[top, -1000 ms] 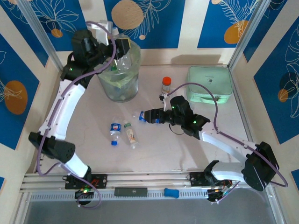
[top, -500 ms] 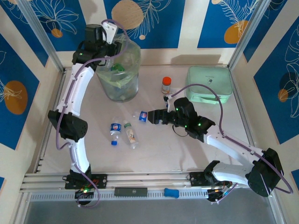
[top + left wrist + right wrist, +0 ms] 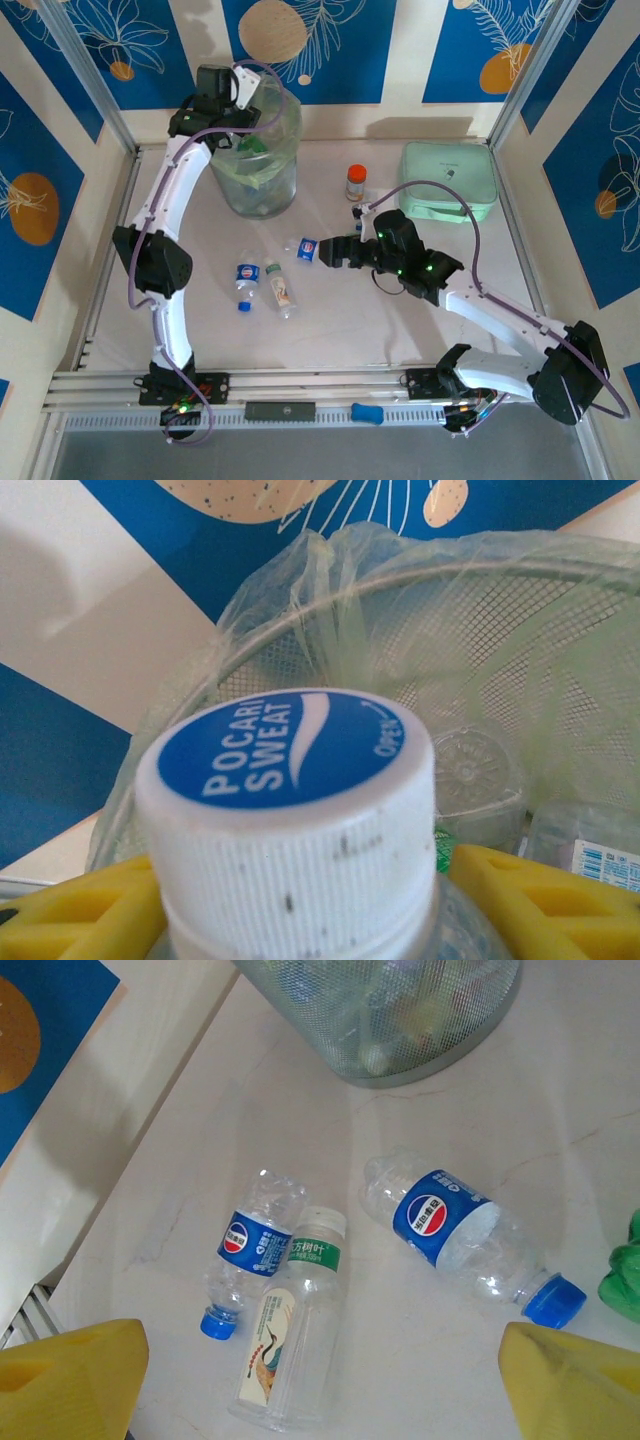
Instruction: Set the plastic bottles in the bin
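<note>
My left gripper (image 3: 243, 93) hangs over the left side of the pale-green bin (image 3: 290, 125). It is shut on a clear plastic bottle whose white and blue cap (image 3: 290, 800) sits between the yellow fingers (image 3: 545, 900), above the mesh wall of the bin (image 3: 480, 650). More bottles lie inside. On the table lie a blue-labelled bottle (image 3: 306, 247) (image 3: 450, 1230), a second blue-labelled one (image 3: 246, 283) (image 3: 250, 1250) and a clear bottle with a green band (image 3: 280, 287) (image 3: 290, 1330). My right gripper (image 3: 338, 250) (image 3: 320, 1385) stands open just right of the nearest bottle, holding nothing.
An orange-capped jar (image 3: 356, 181) stands right of the bin, and a mint-green case (image 3: 450, 180) sits at the back right. A green see-through piece (image 3: 625, 1280) shows at the right edge of the right wrist view. The base of the bin (image 3: 400, 1020) stands beyond the loose bottles.
The left arm has come down and carried its bottle toward the left side of the bin. The right gripper has drawn back slightly to the right from the blue-labelled bottle.
</note>
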Motion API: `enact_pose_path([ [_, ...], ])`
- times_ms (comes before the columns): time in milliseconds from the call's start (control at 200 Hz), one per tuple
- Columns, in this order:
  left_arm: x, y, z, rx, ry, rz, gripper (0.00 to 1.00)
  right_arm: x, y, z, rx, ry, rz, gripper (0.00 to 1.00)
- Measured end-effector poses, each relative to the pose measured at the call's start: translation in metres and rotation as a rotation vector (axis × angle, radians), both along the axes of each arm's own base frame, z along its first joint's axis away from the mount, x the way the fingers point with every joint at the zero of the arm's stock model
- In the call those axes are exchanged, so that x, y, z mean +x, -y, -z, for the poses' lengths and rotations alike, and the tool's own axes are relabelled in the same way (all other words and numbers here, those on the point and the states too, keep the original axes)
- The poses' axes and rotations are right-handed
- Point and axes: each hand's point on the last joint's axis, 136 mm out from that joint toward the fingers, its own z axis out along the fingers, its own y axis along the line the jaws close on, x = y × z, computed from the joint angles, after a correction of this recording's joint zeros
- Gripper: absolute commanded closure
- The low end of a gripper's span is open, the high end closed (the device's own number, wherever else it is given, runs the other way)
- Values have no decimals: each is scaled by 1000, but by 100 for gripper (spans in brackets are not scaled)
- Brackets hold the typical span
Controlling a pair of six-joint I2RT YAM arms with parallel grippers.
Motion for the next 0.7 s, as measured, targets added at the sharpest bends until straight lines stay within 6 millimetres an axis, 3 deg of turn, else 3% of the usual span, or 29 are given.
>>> enact_pose_path([
  [60,1,0,4,4,-8,1,11,-1,2,-3,2,6,4,9],
  [140,2,0,7,9,-12,0,0,-2,4,-7,7,15,7,9],
  [390,-2,0,4,-53,-23,-28,1,-1,5,-7,4,17,12,8],
  [490,-12,3,-9,-123,-23,-31,1,0,3,-1,-7,9,10,8],
  [590,-34,8,-37,-233,2,-11,1,4,0,6,-25,-6,8,8],
  [700,-75,12,-66,-376,37,25,1,10,-3,10,-39,-14,10,8],
])
